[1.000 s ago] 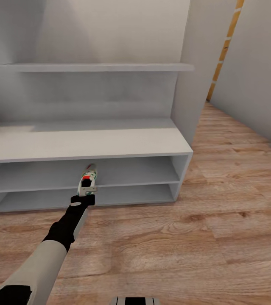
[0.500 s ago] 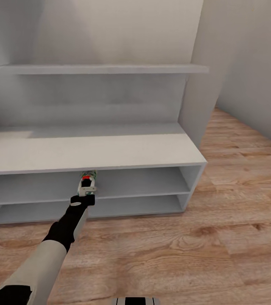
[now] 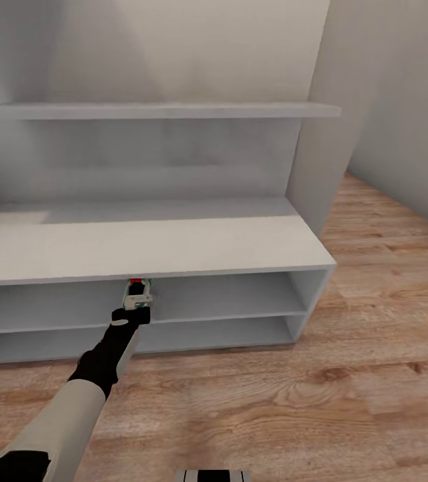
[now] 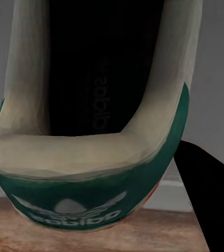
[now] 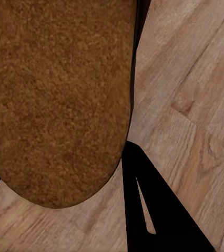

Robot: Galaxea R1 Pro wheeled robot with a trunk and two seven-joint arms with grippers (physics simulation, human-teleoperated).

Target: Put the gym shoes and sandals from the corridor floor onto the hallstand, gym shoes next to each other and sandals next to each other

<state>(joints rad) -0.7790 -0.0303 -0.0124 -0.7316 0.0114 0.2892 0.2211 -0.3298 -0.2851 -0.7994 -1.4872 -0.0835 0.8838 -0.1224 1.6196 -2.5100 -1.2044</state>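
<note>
The pale grey hallstand (image 3: 173,241) stands in front of me on the wood-plank corridor floor (image 3: 294,402). My left gripper (image 3: 136,301) is shut on a gym shoe (image 3: 138,289), white with green and a red accent. It holds the shoe at the mouth of the upper shelf tier, its front hidden under the bench top. The left wrist view shows the gym shoe's heel (image 4: 85,184) close up, with a dark finger (image 4: 199,199) beside it. In the right wrist view a brown sandal (image 5: 59,94) sits in my right gripper, a black finger (image 5: 143,210) beside it above the floor (image 5: 196,105).
The hallstand's back panel carries a floating shelf (image 3: 160,109). A grey wall (image 3: 401,100) rises at the right, with open floor in front of it and in front of the hallstand. A part of my base (image 3: 212,476) shows at the lower edge.
The whole view has shifted, so the hallstand sits further right and slightly nearer. Relative to it, the gym shoe in my left gripper has gone further in under the bench top.
</note>
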